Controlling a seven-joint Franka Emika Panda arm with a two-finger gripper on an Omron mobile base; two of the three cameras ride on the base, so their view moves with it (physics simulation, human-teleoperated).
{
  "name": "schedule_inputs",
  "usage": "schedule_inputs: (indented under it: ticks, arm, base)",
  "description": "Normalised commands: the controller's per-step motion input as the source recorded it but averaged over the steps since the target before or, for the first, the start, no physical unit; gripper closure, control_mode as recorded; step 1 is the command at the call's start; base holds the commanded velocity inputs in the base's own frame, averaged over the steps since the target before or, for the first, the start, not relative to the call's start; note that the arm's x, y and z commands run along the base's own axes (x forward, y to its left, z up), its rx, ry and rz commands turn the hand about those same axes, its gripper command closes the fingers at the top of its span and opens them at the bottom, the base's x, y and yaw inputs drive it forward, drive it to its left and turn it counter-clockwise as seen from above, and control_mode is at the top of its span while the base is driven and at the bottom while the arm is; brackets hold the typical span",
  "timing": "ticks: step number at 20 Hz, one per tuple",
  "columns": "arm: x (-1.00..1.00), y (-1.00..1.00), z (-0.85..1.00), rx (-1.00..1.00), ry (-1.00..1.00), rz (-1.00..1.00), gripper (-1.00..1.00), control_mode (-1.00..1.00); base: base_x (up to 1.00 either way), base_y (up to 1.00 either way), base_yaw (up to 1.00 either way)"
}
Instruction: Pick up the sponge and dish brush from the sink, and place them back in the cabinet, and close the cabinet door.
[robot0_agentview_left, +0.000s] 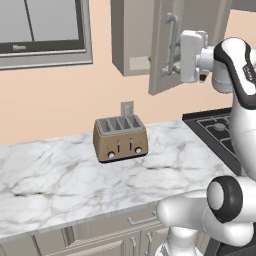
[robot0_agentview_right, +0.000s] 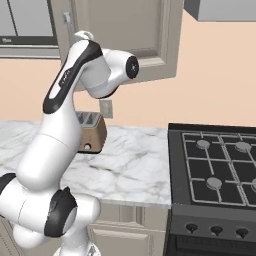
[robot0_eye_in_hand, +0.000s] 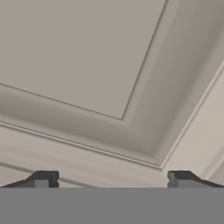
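A: Up at the wall unit, what is the pincer (robot0_eye_in_hand: 112, 178) doing?

B: Its two dark tips stand far apart with nothing between them, so it is open. It faces the framed panel of the cabinet door (robot0_agentview_left: 161, 60) from very near; whether the tips touch the panel I cannot tell.

A: And the door itself?

B: It stands ajar, swung out from the cabinet (robot0_agentview_left: 131, 37), with its long silver bar handle (robot0_agentview_left: 172, 42) just beside the white hand in the left base view.

A: Any sign of the task's things?

B: A small green speck (robot0_agentview_left: 150, 59) shows inside the cabinet at the door's edge. It may be the sponge, but it is too small to be sure.

A: What lies around?

B: Below, on the marble bench (robot0_agentview_left: 60, 175), a tan four-slot toaster (robot0_agentview_left: 120, 138) stands against the wall under a grey wall outlet (robot0_agentview_left: 127, 108). A black gas hob (robot0_agentview_right: 220, 165) sits to the right of the bench, and a window (robot0_agentview_left: 42, 25) is at the upper left.

A: Anything in the way?

B: In the right base view the arm's own upper links (robot0_agentview_right: 90, 65) cover part of the door.
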Motion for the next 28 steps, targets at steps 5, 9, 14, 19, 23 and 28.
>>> schedule_inputs:
  ticks: [5,9,14,19,23,28]
  arm:
    - [0.35,0.24,0.0,0.0,-0.05,-0.07,-1.0,-1.0]
    - [0.4,0.24,0.0,0.0,-0.05,-0.08,-1.0,-1.0]
    - [0.49,0.3,0.0,0.0,-0.08,-0.09,-1.0,-1.0]
    - [0.41,0.17,0.0,0.0,-0.07,-0.07,-1.0,-1.0]
    - [0.46,0.13,0.0,0.0,-0.03,-0.05,-1.0,-1.0]
    - [0.41,0.12,0.0,0.0,-0.02,-0.04,-1.0,-1.0]
  base:
    - [0.0,0.0,0.0]
    - [0.0,0.0,0.0]
    - [0.0,0.0,0.0]
    - [0.0,0.0,0.0]
    - [0.0,0.0,0.0]
    - [0.0,0.0,0.0]
